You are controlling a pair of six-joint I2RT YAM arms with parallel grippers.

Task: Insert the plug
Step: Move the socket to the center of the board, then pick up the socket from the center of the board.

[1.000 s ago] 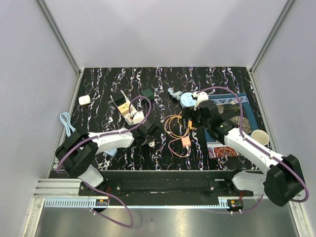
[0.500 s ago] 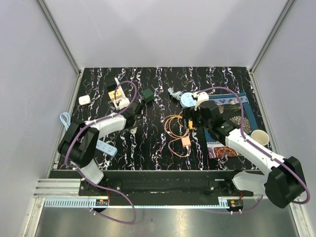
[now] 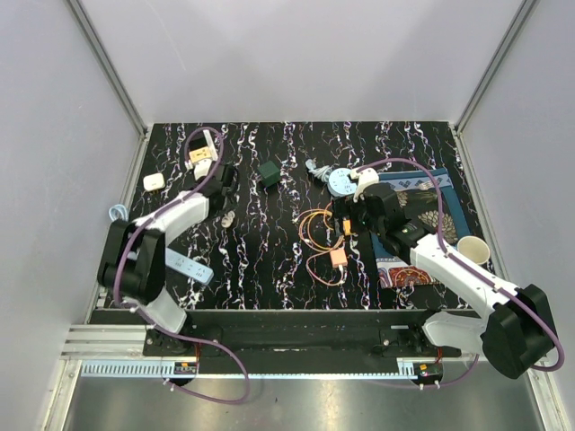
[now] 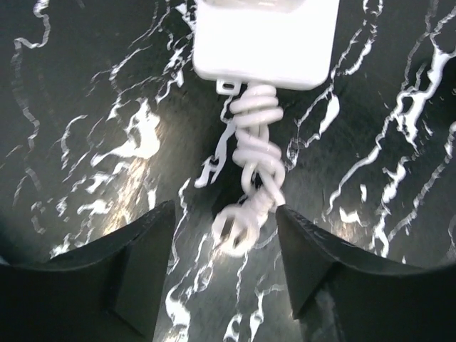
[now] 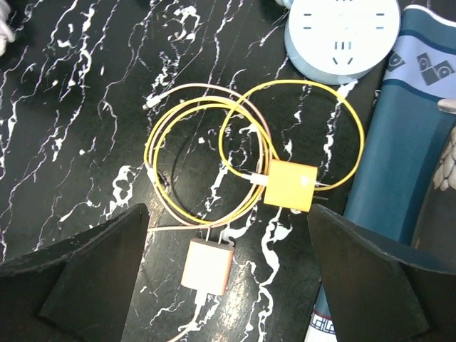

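You are working on the pickup, by my reading. Your left fingers (image 4: 135, 271) are standing apart and gripping nothing. The loose end of the coiled lead (image 4: 258, 142) is lying between them, and the white power strip is sitting just beyond their tips, at the left of the bench (image 3: 404, 144). Whether one finger is brushing the coil, I cannot tell.

That power strip is looking like something plugs go into. You should be reaching further forward so the pads are closing on the block's flat sides, not on the lead. The block is hard, smooth, round-cornered plastic and should be holding firm, while the rubbery bundle is likely to be squirming and letting the body swing. It has sockets, not prongs, so be checking their facing before lifting. The glossy black, white-veined bench is throwing glare and probably offering little friction.

Mid-bench, thin yellow cable (image 5: 147, 146) is lying in loose loops joined to an orange block (image 5: 288, 184), with a peach block (image 5: 207, 265) just beside them. Be carrying the strip clear above these.

Your right fingers (image 5: 85, 271) are spread wide and empty over those loops. Beyond them the round socket (image 5: 347, 28), a pale disc with slots facing up, is sitting just beside the blue mat (image 5: 399, 142), well apart from the power strip. It is looking light, so be steadying it while pressing down.
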